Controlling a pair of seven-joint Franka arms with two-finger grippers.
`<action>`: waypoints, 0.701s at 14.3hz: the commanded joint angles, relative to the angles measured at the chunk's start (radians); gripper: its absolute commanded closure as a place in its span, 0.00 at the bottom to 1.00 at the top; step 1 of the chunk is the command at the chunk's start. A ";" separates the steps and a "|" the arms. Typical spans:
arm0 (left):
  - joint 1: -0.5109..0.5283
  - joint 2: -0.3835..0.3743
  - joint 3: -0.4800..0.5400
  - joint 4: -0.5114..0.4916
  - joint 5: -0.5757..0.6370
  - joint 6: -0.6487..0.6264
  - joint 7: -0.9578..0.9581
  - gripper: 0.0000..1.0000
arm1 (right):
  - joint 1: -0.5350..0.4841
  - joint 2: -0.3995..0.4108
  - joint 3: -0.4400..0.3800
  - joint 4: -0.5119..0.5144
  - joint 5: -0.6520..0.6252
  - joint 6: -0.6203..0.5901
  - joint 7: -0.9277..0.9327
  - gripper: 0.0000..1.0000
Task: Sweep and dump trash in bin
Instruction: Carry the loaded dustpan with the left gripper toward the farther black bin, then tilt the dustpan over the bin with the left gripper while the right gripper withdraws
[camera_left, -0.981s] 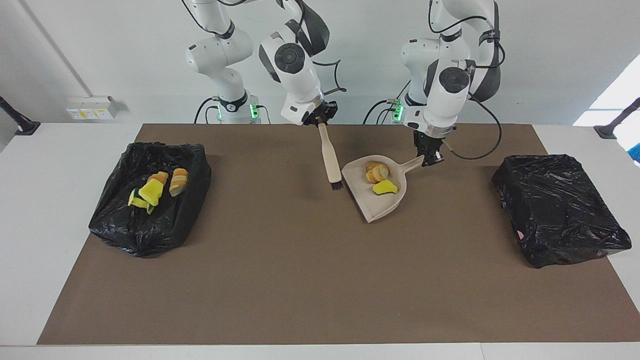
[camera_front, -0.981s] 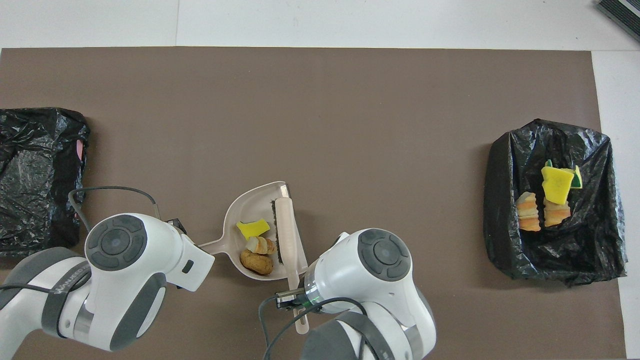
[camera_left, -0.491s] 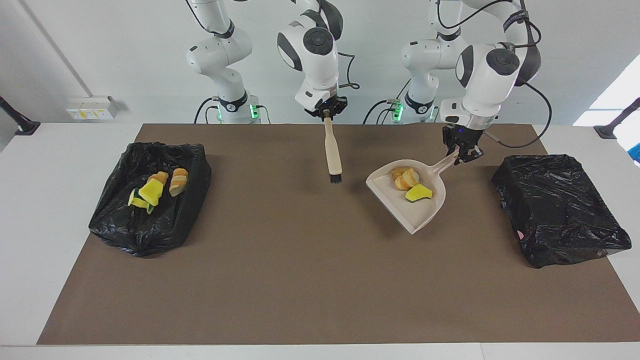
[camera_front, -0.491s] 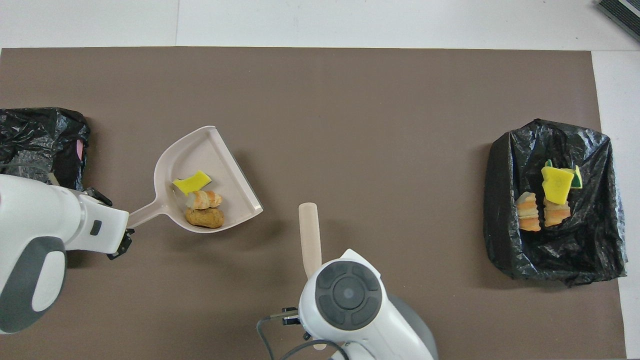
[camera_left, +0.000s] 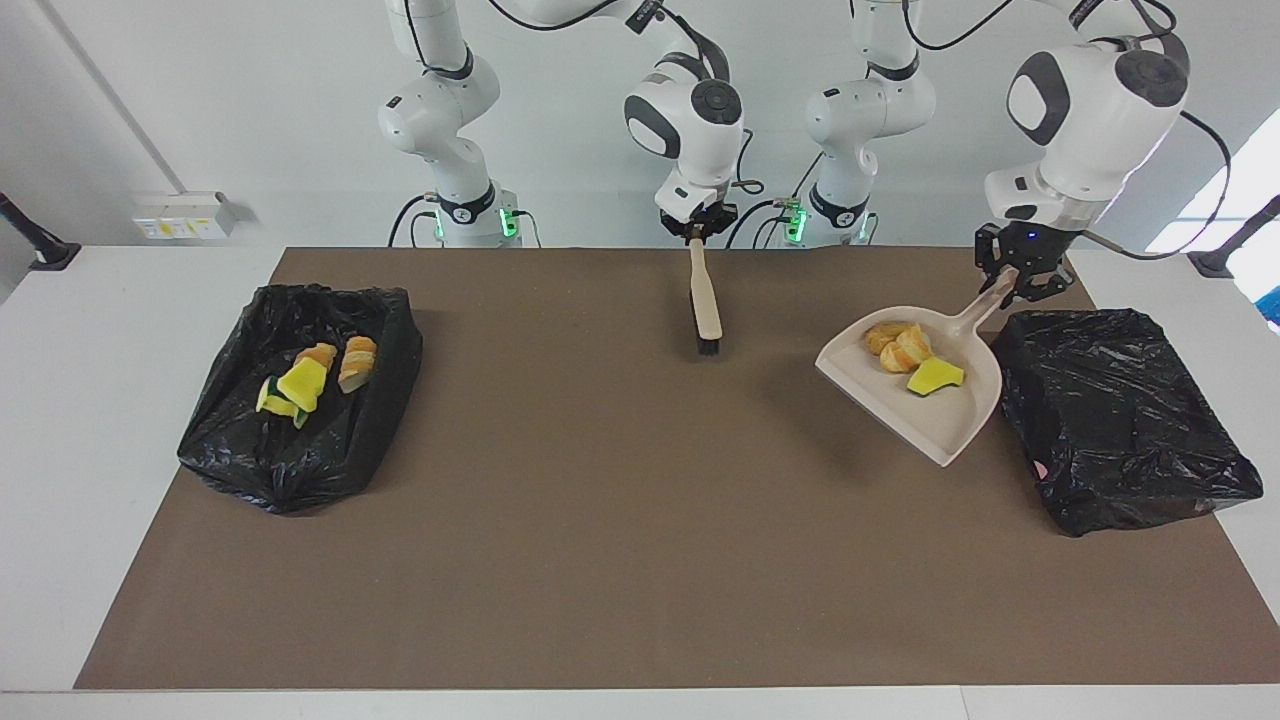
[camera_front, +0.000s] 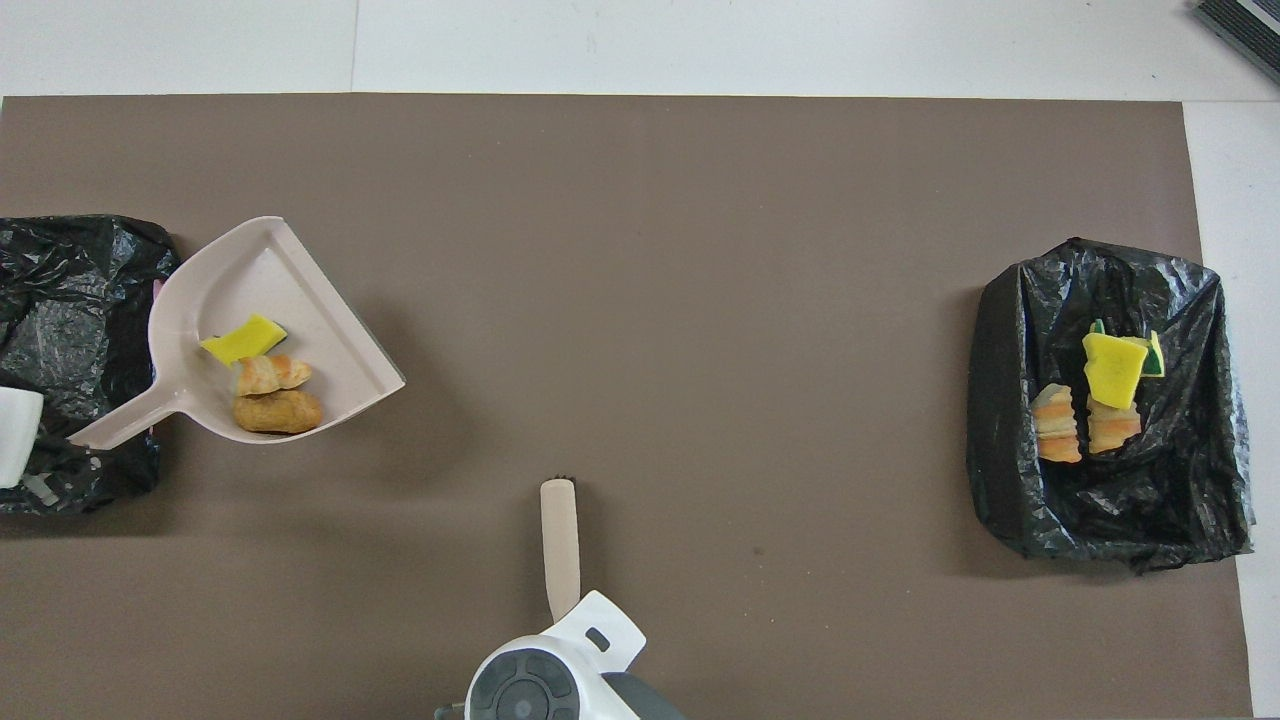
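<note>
At the right arm's end of the table sits a black-bagged bin (camera_left: 300, 395) already holding several scraps (camera_left: 315, 378), yellow sponge bits and bread pieces. Over the middle of my edge of the brown mat (camera_left: 600, 520), the right gripper (camera_left: 697, 231) is clenched on the handle of a brush (camera_left: 705, 305), which hangs bristles-down, clear of the mat, being lowered. Next, the left gripper (camera_left: 1020, 280) grasps the handle of the beige dustpan (camera_left: 950, 415), held up in the air beside the second bin (camera_left: 1120, 420) at the left arm's end. Three scraps ride in the pan (camera_left: 912, 358). I see no loose trash on the mat, so sweeping looks finished; this last load's dumping remains.
</note>
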 joint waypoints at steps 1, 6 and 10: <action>0.133 0.073 -0.009 0.133 -0.005 -0.088 0.088 1.00 | 0.012 -0.020 0.000 -0.064 -0.021 0.072 0.037 1.00; 0.323 0.173 -0.001 0.302 -0.034 -0.090 0.273 1.00 | 0.012 -0.023 0.000 -0.075 -0.007 0.062 0.036 0.01; 0.324 0.262 0.100 0.396 0.079 -0.033 0.447 1.00 | 0.002 -0.022 -0.003 -0.006 -0.047 -0.065 0.034 0.00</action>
